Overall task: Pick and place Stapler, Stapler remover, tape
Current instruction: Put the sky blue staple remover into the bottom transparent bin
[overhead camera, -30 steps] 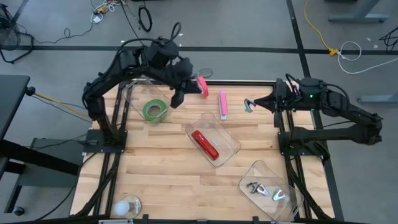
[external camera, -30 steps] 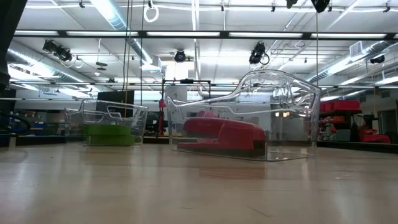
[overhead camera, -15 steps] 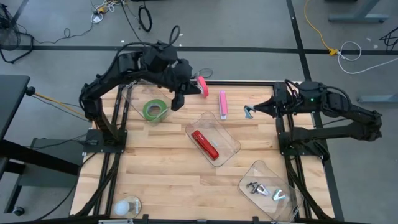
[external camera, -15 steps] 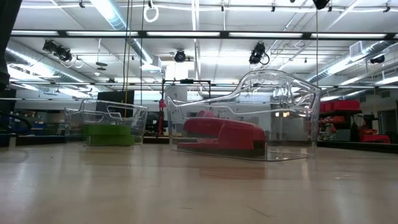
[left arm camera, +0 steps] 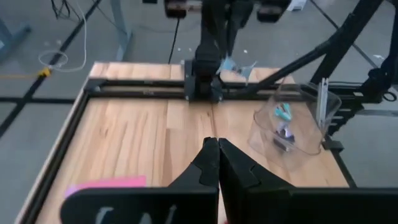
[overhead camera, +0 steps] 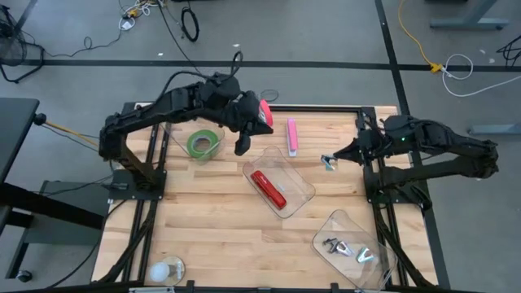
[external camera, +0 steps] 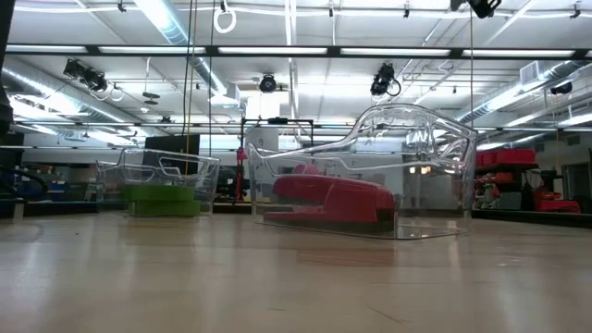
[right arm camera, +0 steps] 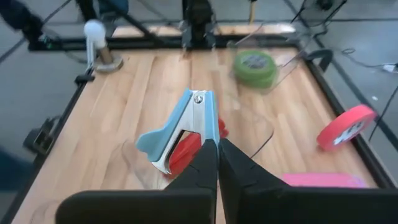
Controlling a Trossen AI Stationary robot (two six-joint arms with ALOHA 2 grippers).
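both arms are reaching further over the table than a second ago. high view: right gripper is pinching the blue staple remover above the boards, left gripper is pressed together, empty. low view: red stapler is lying in a clear bin

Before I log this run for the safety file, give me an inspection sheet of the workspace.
Surface: wooden table, dry and unmarked as far as seen.
Job's things: red stapler in the middle clear bin; green tape in a clear bin; blue staple remover held above the table by the right gripper.
Clutter: pink tape roll, pink bar, staple removers in the corner bin, a bulb-like thing.
Grippers: right shut on the remover; left gripper shut, empty, above the table.
Cables: loose on the floor.
Surroundings: nothing seen but workshop; no people.
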